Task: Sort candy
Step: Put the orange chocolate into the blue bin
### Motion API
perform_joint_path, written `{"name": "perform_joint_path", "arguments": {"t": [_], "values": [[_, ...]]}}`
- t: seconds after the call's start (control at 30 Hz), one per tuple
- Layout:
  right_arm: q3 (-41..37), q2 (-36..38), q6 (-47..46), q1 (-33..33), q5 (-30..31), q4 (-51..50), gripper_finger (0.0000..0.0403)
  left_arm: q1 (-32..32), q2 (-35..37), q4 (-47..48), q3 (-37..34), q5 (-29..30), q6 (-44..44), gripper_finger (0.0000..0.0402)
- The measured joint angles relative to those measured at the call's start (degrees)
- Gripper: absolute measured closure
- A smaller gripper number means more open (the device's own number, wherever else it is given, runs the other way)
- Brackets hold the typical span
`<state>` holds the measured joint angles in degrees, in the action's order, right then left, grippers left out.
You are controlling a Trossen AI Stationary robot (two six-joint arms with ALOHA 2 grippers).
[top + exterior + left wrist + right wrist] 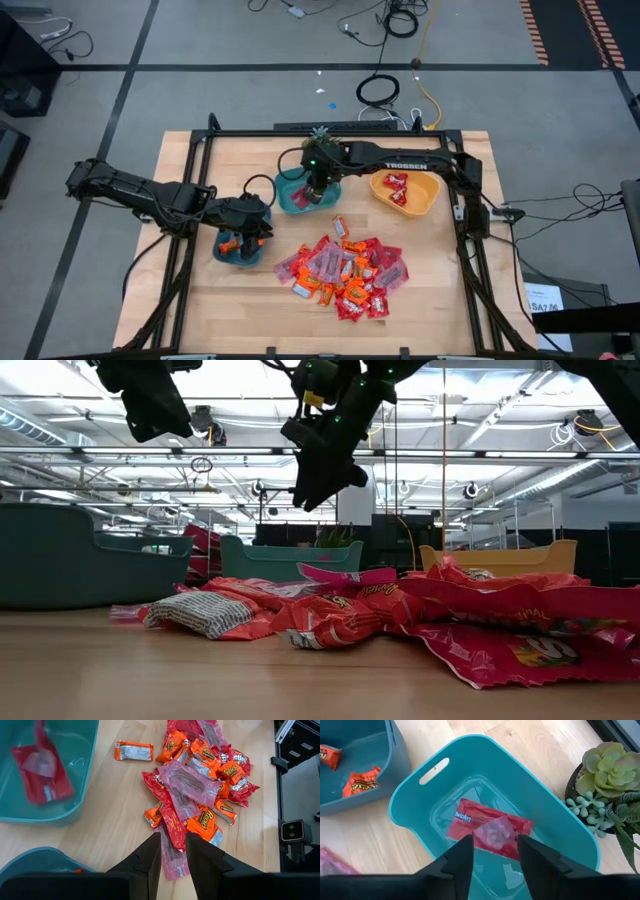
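Note:
The candy lies in a loose heap point(345, 272) of red, orange and pink wrappers on the wooden table. My right gripper point(495, 857) hangs open over the teal bowl point(420, 785). A red pack is inside that bowl, and a pink one is just dropping from the fingers onto it. My left gripper point(173, 860) hovers over the blue bowl point(240, 255), its fingers slightly apart and holding nothing. A red wrapper of the heap point(172, 827) shows beyond their gap. Orange candies point(362, 782) lie in the blue bowl.
A yellow bowl point(425, 195) with red candies point(397, 185) stands at the far right. A small potted succulent point(610, 770) stands just behind the teal bowl. The dark frame rails point(465, 220) run along the table's sides. Bare wood lies along the near edge.

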<state>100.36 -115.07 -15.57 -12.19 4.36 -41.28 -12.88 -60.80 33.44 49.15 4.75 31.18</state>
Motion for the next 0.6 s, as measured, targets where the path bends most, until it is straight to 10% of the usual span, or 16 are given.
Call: {"name": "perform_joint_path", "arguments": {"t": [0.6], "values": [[0.0,0.2,0.0,0.0,-0.2,-0.5,0.0215,0.0,0.0,0.0,0.0,0.0,0.0,0.0303]]}}
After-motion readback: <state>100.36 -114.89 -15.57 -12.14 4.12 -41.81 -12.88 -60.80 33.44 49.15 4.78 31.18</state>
